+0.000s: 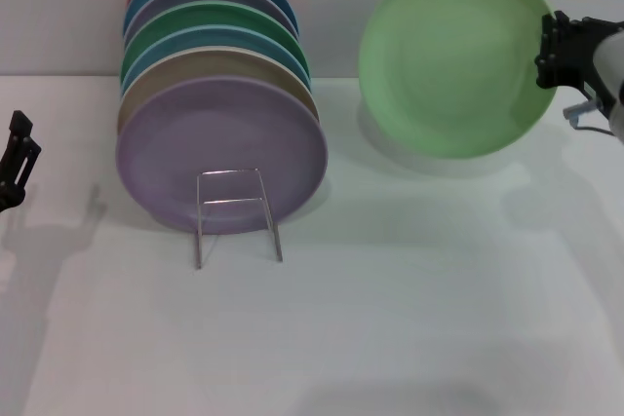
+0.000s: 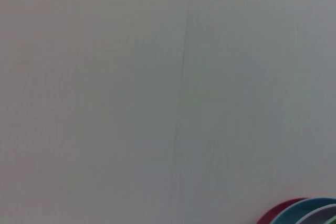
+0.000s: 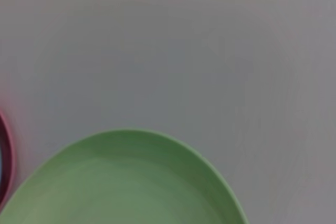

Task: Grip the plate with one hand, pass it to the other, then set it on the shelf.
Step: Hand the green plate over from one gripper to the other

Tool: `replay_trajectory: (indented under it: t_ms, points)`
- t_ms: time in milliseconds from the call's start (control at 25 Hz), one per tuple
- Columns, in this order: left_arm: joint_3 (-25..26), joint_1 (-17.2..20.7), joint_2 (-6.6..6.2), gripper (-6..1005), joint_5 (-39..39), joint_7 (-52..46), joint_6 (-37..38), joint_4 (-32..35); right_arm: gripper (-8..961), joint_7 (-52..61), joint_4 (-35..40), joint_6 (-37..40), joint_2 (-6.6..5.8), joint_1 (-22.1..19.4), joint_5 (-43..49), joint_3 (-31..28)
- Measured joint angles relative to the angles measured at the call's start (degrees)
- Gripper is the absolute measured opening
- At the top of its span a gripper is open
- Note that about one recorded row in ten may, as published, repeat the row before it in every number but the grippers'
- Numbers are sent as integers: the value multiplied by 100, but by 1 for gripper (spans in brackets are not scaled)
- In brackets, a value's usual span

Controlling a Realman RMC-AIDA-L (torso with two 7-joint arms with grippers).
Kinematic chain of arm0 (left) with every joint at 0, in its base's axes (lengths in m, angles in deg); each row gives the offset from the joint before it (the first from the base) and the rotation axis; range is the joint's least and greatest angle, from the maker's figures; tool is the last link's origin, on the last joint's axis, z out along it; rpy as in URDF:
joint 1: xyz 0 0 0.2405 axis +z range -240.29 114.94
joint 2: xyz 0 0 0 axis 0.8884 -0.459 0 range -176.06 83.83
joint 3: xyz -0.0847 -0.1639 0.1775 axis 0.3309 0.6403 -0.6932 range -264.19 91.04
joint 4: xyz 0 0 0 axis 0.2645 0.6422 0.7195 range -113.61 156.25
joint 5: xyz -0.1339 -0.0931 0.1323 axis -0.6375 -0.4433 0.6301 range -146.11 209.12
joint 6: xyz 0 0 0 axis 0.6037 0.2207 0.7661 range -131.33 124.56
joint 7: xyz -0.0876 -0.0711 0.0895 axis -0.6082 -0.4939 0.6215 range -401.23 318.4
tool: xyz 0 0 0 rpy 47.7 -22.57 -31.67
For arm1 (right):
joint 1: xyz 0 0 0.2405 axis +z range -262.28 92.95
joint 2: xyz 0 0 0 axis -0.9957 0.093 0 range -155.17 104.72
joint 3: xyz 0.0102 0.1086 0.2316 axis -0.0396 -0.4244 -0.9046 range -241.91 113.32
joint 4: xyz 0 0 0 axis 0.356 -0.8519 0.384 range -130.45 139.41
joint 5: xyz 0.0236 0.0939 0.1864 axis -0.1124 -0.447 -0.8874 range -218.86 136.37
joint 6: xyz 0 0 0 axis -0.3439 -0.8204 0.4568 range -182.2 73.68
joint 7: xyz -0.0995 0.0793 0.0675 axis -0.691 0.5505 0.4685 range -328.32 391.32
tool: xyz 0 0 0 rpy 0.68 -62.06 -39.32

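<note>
Right gripper (image 1: 548,51), jaws clamped on edge of round pastel-green plate (image 1: 453,56), held upright above white tabletop (image 1: 409,319), right of silver wire rack (image 1: 237,213). Left gripper (image 1: 18,158) parked far left, jaws unclear.

The plate (image 1: 448,56) at upper right is plain pale green. The stacked plates (image 1: 219,104) at upper left run lavender, beige, blue, emerald, grey-purple, teal, red. The shelf (image 1: 237,213) is silver wire; the worktop (image 1: 390,319) is plain white.

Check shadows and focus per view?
Head view: sharp; soft shadows under the plate, the wire rack and the left gripper. Left wrist view: nearly featureless grey, no shadows. Right wrist view: plate close and soft-edged.
</note>
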Motion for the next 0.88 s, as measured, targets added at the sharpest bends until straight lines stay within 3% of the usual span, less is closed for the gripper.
replay_trajectory:
  t_ms: [280, 520, 880]
  points:
    - [-62, 171, 16, 830, 17, 0, 345, -39, 18, 85, 1169, 2386, 14, -209, -82, 660]
    - [-111, 359, 29, 830, 18, -56, 810, -81, 19, 96, 2470, 4529, 6, -85, -630, 1246]
    - [-978, 740, 35, 830, 18, -70, 1388, -177, 18, 142, 3852, 6083, 32, 321, -1396, 1887]
